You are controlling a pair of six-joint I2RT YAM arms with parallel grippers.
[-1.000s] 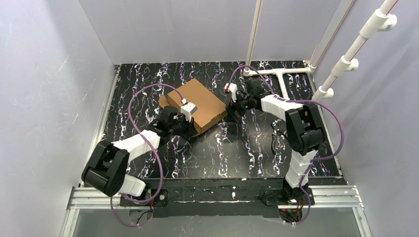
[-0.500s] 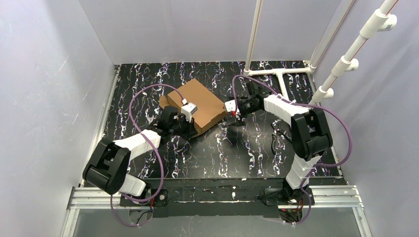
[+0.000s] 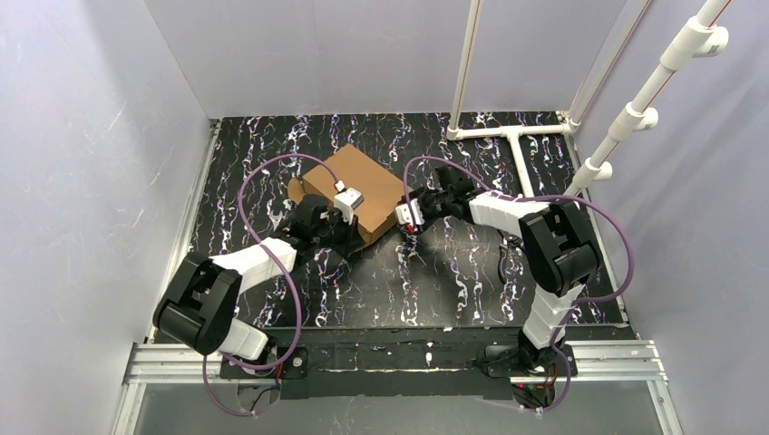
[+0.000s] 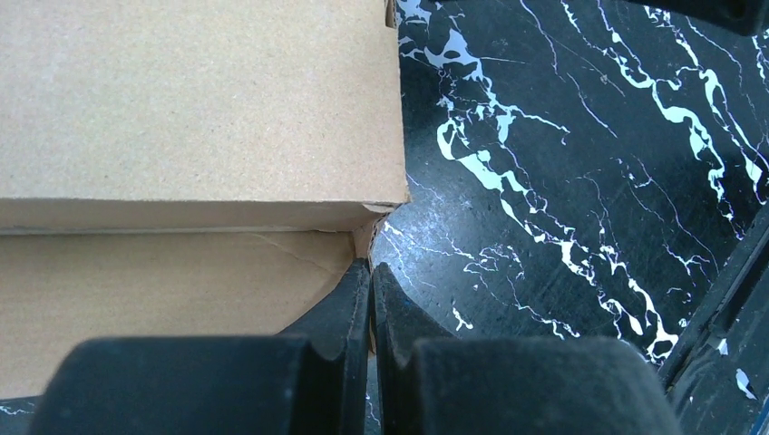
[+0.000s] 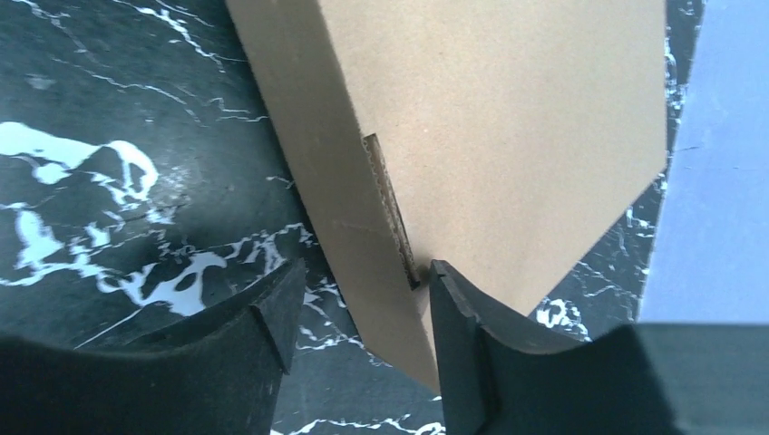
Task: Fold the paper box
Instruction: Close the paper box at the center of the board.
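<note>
Paper box (image 3: pixel 358 195): brown cardboard, lid seen closed, lying on table (image 3: pixel 472 272) between both arms
Handling: judged light, stiff, easily creased; best taken by wall edges
Left gripper (image 4: pixel 370 272): shut, tips at box corner
Right gripper (image 5: pixel 358 308): jaws apart, side wall straddled at slot

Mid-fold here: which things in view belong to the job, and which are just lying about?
Part of the job:
paper box
left gripper, shut at the box's corner
right gripper, open, straddling the box's side edge

Just there:
white pipe frame, far right on the table
</note>
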